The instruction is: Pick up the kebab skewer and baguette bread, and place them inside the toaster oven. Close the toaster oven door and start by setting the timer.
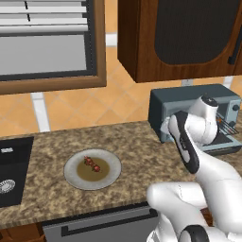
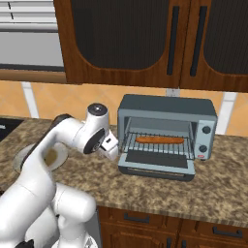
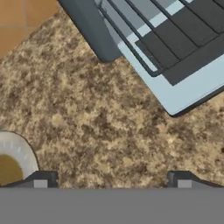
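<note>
Baguette's in, skewer's next

The hand (image 3: 111,179) hangs wide and empty over the counter (image 3: 100,113) by the toaster oven door (image 2: 157,164); the kebab skewer (image 1: 92,164) lies on the plate (image 1: 75,179) off to its left, pointing diagonally, baguette bread (image 2: 160,140) on the rack.

The kebab skewer (image 1: 92,164), a short stick of dark red chunks, lay alone on its plate, well left of the toaster oven (image 2: 167,107). The baguette bread (image 2: 160,140) rested flat on the wire rack inside (a slim orange-brown rod, lengthwise across). The toaster oven door (image 2: 156,163) hung fully open, folded down flat.
</note>
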